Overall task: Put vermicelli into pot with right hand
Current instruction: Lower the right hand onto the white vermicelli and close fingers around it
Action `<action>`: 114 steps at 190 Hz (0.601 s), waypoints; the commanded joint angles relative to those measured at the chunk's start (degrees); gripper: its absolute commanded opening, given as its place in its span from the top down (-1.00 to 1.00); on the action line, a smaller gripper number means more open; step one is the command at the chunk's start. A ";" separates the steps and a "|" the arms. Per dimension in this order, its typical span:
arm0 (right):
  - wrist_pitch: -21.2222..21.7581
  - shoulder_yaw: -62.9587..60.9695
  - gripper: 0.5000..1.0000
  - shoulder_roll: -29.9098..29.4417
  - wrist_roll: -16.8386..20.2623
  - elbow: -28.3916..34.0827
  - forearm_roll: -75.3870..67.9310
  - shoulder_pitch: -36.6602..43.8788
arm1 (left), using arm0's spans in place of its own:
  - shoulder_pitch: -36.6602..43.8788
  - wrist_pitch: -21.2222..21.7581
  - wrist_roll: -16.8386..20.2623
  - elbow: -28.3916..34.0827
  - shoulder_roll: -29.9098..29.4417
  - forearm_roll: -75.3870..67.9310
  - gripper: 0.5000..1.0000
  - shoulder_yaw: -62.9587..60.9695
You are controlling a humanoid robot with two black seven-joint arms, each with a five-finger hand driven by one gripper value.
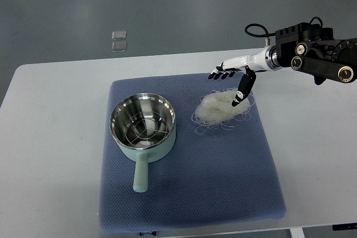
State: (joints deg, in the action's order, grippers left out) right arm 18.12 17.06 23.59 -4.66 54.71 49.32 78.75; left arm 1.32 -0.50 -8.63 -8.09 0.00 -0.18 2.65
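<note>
Where the blue mat (223,188) comes nearest the camera, at the desk's (50,137) front edge, its front right stretch is plain cloth. Further in, on the mat's left half, stands the pot (143,125), pale green outside and steel inside, its handle pointing toward the front edge and a wire rack lying in its bowl. Right of the pot, apart from it, the vermicelli (222,110) lies in a loose white nest near the mat's back right corner, stray strands trailing over the cloth. Over the nest's far side hangs the right hand (233,79), its arm entering from the right edge. The fingers (221,74) are spread and hold nothing, while the thumb (242,90) points down and seems to touch the noodles, though contact is hard to judge. Beyond the desk's back edge, two small clear squares (119,42) lie on the grey floor.
</note>
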 commanded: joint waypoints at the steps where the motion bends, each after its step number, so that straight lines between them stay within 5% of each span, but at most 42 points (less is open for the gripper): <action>1: -2.22 -0.01 -0.69 -0.56 -0.08 -0.31 1.22 -2.03 | 0.00 -0.03 -0.07 0.01 0.00 0.01 -1.00 -0.01; 53: -7.40 0.08 -0.54 -2.23 -0.17 -2.07 3.59 -6.33 | 0.00 -0.03 -0.07 -0.08 0.00 0.01 -1.00 -0.10; 70: -7.93 0.08 -0.07 -2.94 -0.44 -2.33 5.00 -7.12 | 0.00 -0.03 -0.07 0.01 0.00 0.01 -1.00 -0.10; 91: -9.33 0.17 0.97 -3.29 -0.61 -2.94 6.14 -7.91 | -0.09 0.06 -0.07 0.01 0.00 0.01 -1.00 -0.01; 114: -10.56 0.87 1.00 -3.29 -0.70 -3.47 6.58 -8.09 | 0.00 -0.03 -0.07 0.01 0.00 0.01 -1.00 -0.01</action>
State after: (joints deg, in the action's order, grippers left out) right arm 8.52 17.43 20.32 -5.34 51.60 55.54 70.87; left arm 1.29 -0.49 -8.70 -8.11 0.00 -0.18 2.59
